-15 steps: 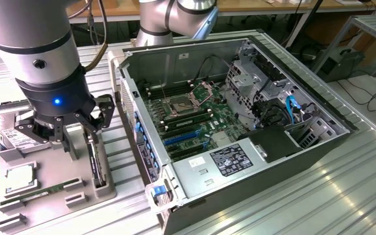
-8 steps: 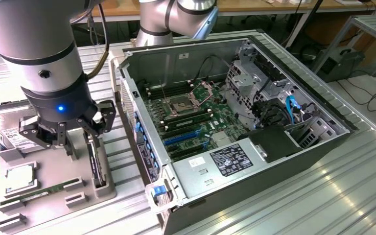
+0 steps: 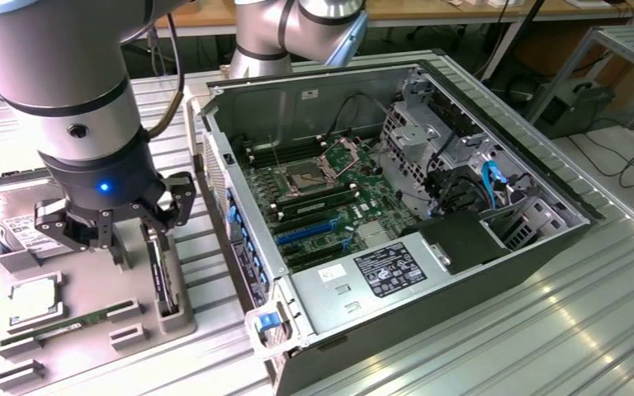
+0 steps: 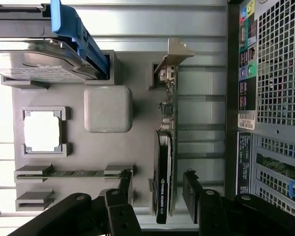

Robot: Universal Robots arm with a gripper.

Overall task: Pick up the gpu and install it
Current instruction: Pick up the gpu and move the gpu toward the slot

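The gpu stands on its long edge in a slot of the grey parts tray, its black fan shroud facing sideways and its pale metal bracket at the far end. My gripper is open just above it. One black finger and the other finger sit on either side of the card's fan end, with gaps to both faces. In the exterior view the gripper hangs low over the tray, right by the upright gpu.
The open PC case lies at the exterior view's right of the tray, motherboard and blue slots exposed. The tray also holds a hard drive, a processor and a green memory stick. The case's rear panel is close beside the gpu.
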